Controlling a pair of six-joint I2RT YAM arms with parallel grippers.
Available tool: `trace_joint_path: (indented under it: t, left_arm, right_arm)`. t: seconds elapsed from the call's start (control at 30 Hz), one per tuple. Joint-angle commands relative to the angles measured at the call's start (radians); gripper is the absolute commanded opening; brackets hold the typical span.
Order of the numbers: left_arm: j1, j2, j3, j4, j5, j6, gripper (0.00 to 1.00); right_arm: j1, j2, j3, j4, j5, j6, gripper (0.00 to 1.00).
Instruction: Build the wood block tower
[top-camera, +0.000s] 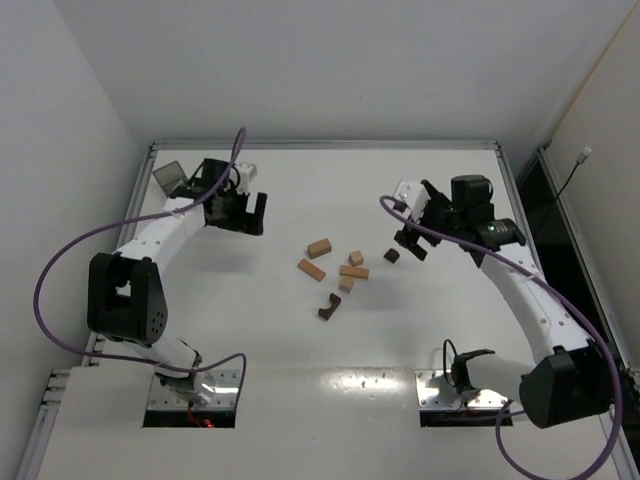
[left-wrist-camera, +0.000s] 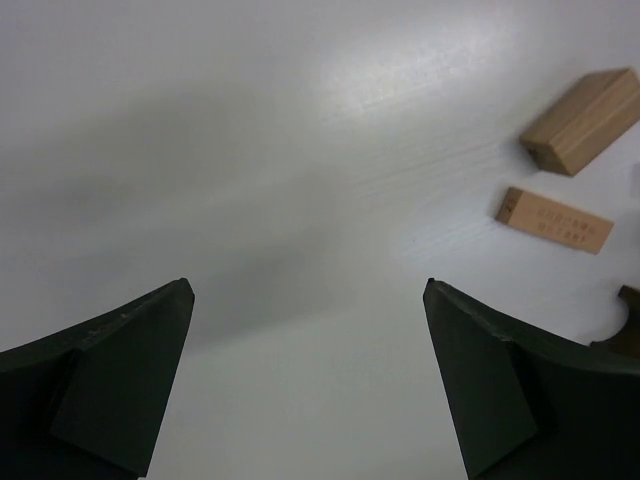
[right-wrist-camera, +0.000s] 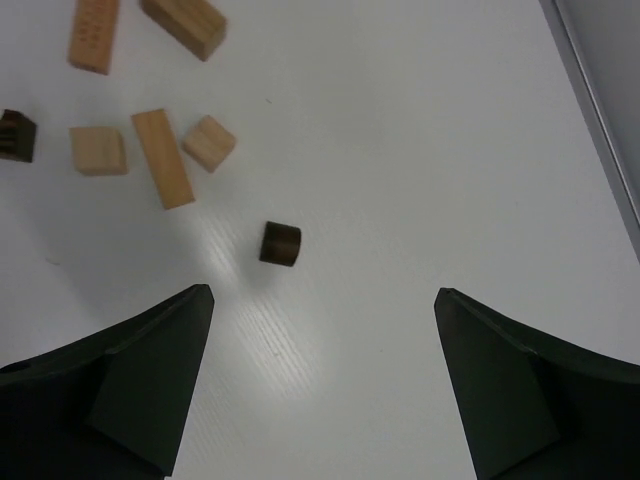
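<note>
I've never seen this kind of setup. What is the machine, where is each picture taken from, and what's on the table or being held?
Two white robot arms are bolted at a table's near edge. The wide picture looks down from above. The other two come from cameras on each wrist, with that arm's own dark fingers at the bottom. The left hand and right hand are both open and hold nothing. Between them lie loose light tan wooden blocks, a small dark brown block and a dark brown arch. Nothing is stacked yet.
</note>
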Motion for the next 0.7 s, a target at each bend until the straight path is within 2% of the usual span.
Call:
trace_joint_path:
  t: [0.0,0.2,0.4,0.43,0.5,0.67]
  left_arm:
    - [-0.053,-0.055,-0.054,0.058,-0.006,-0.022,1.00]
    - [-0.125,-0.064,-0.085,0.067,-0.045,-0.041,1.00]
    - [-0.134,-0.075,-0.085,0.067,-0.083,-0.041,1.00]
    - [-0.134,-0.075,-0.076,0.067,-0.098,-0.041,1.00]
    - [-0.123,-0.075,-0.066,0.058,-0.098,-0.041,1.00]
    - [-0.114,-0.052,-0.037,0.048,-0.098,-0.041,1.00]
  right_arm:
    - [0.071,-0.023,-0.030,-0.036,-0.077,-0.149,0.89]
    - [0.235,0.031,-0.081,-0.056,-0.056,-0.243,0.80]
    - [0.297,0.116,-0.109,-0.027,-0.065,-0.368,0.74]
    - [0.297,0.141,-0.109,-0.045,-0.077,-0.388,0.70]
    - [0.297,0.228,-0.062,-0.091,-0.122,-0.436,0.64]
    - [0.287,0.432,0.118,-0.229,-0.186,-0.467,0.59]
